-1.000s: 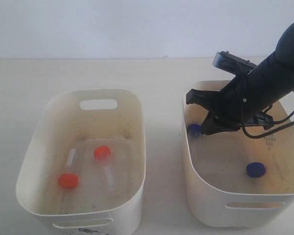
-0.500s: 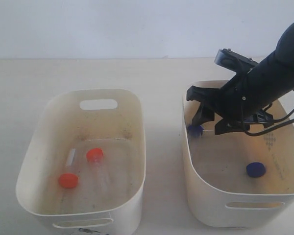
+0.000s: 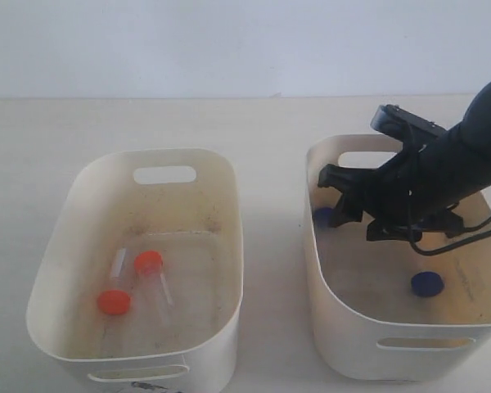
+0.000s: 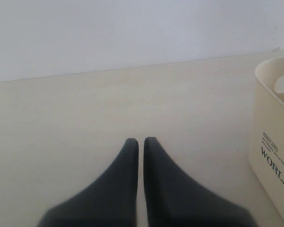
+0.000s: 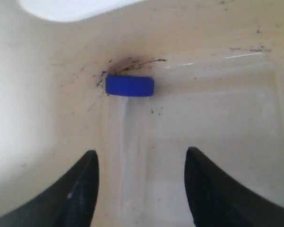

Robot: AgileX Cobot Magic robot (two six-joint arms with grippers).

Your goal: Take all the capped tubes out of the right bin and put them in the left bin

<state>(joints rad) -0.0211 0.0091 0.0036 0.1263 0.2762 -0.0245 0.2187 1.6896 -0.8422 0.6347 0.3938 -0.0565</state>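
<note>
**Capped tubes: two in each bin, right gripper spread over one of the blue ones**

Capped tubes are small clear plastic. Their bodies barely show against the cream floors, so the round caps locate them.

- First orange-capped tube [image 3: 114, 302] and second orange-capped tube [image 3: 148, 262] lie side by side on the speckled floor of the left bin [image 3: 65, 205], a cream oval plastic tub with handle slots.
- First blue-capped tube [image 3: 323, 216] lies in the right bin [image 3: 368, 352], a matching cream tub. It sits at the foot of the end wall and is partly hidden behind the black arm.
- Second blue-capped tube [image 3: 426, 283] lies apart from it on the same floor, nearer the front wall, in plain sight.

In the right wrist view, the first blue-capped tube [image 5: 130, 86] lies against the wall under a handle slot, with dark scuff marks around it. Its clear body shows as a faint streak running towards the camera.

The right gripper [image 5: 142, 156] is inside the right bin with its jaws spread wide and holding nothing. The cap lies ahead of the fingertips, not touching them.

The left gripper [image 4: 141, 142] has its jaws nearly together, with a thin slit between them, and is empty above the pale tabletop [image 4: 85, 109]. The left arm is out of frame in the exterior view.

A cream tub with black print [image 4: 270, 142] is cut off at the frame edge. I cannot tell which bin it is.
</note>
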